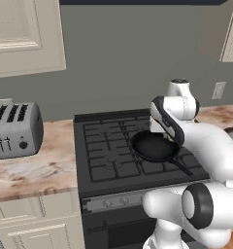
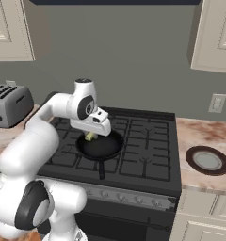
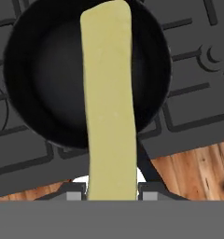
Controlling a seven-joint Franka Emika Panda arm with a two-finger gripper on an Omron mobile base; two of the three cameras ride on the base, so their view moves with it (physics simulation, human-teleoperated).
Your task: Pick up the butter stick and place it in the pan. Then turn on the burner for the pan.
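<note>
Overhead — slim butter stick (image 3: 109, 107), round pan (image 3: 44, 84)

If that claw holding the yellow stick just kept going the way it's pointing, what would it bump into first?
Most likely the pan: the gripper, shut on the butter stick, points down into it, so the stick's end would probably touch the black bottom first. The gap left is hard to judge.

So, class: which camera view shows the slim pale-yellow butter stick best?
The hand view: the slim pale-yellow butter stick runs long and unobstructed over the round black pan. The right base view shows a small yellow bit under the claw; in the left base view I cannot make it out.
</note>
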